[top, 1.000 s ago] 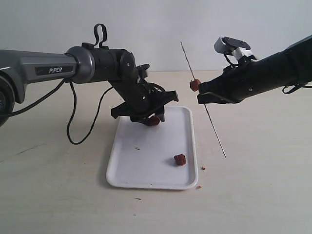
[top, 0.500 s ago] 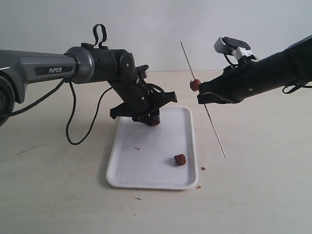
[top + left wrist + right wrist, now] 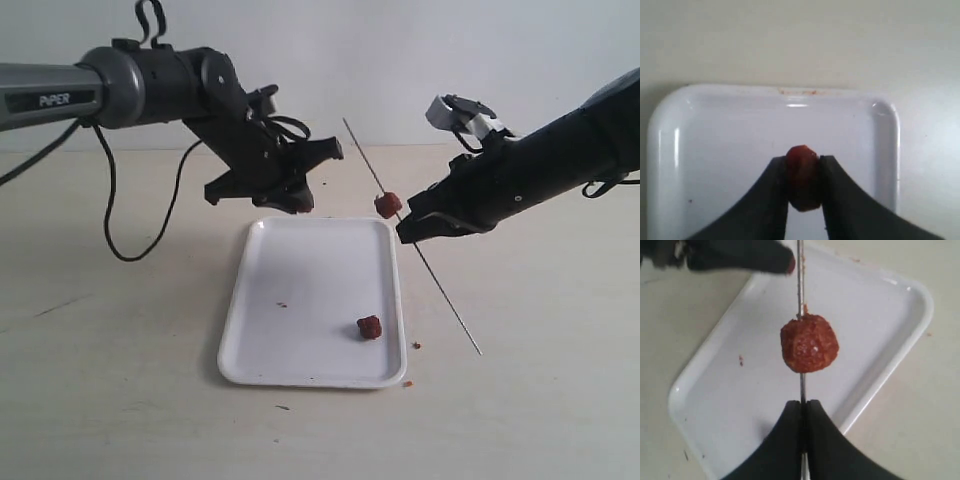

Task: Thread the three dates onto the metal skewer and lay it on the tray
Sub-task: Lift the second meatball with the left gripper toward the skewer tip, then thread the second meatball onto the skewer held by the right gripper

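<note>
The white tray (image 3: 300,340) lies flat mid-table. One date (image 3: 370,327) rests on it near its right rim. A second date (image 3: 387,205) is threaded on the thin metal skewer (image 3: 440,290), which slants over the tray's far right corner. My right gripper (image 3: 405,232) is shut on the skewer just below that date (image 3: 809,343), with the rod (image 3: 800,275) running up past it. Raised behind the tray's far edge, my left gripper (image 3: 295,205) is shut on the third date (image 3: 802,177), pinched between both fingers above the tray (image 3: 715,130).
Small brown crumbs lie on the tray (image 3: 282,304) and on the table by its right front corner (image 3: 416,345). A black cable (image 3: 130,230) hangs from the left arm. The skewer's lower tip (image 3: 478,352) points toward the table right of the tray.
My left gripper has risen with its date and moved back and left, off the tray's far end. The right gripper has dropped a little, carrying skewer and date lower and leftward.
</note>
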Motion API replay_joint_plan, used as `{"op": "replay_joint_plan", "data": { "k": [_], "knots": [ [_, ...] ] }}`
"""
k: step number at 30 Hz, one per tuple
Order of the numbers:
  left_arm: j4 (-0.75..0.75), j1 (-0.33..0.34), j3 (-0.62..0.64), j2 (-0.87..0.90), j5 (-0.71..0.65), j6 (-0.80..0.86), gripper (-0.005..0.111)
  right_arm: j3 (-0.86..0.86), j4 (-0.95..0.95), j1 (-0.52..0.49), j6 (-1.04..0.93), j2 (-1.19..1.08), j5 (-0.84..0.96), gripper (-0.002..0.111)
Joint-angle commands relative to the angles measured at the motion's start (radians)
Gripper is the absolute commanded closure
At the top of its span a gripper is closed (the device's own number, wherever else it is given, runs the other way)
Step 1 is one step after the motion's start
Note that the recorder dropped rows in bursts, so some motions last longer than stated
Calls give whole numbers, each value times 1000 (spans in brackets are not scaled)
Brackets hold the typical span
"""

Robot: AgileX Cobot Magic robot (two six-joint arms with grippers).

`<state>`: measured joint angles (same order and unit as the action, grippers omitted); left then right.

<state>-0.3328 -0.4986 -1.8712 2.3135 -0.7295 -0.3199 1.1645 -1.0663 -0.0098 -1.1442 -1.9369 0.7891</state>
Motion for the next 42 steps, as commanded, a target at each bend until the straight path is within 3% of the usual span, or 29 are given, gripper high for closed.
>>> {"op": "replay_joint_plan", "data": {
  "k": [1,14,42],
  "knots": [
    [-22,23,-5,-56,-6,38,84,9,118,-2,83,3,62,108],
    [-16,23,-5,-88,10,58,84,-25,173,-2,102,-4,182,108],
    [-71,-44,-5,-86,28,129,84,-20,46,-2,19,-51,112,108]
  ]
}}
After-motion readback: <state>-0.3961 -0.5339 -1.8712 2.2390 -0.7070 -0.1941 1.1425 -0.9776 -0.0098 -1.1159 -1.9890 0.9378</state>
